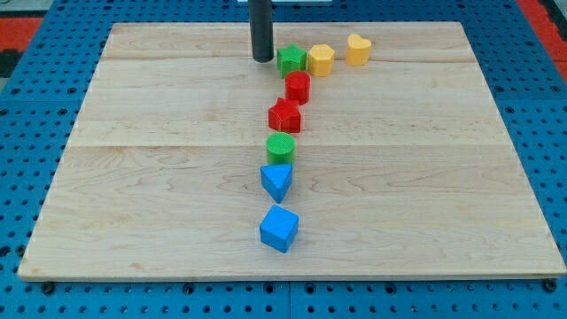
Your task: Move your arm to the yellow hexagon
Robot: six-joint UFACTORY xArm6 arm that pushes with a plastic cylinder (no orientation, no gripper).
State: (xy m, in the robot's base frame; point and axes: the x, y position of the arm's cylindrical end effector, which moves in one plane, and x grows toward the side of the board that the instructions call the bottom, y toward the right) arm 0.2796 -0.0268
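Near the view's top, the yellow hexagon (321, 59) is sitting on the bench (159, 177), touching a green star (291, 59). Left of that star, my tip (262, 58) is resting; no end effector exists, so no jaw state. Circling above the star looks safest.

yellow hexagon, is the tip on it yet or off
Off. My tip sits at the view's left of the green star, which lies between it and the yellow hexagon.
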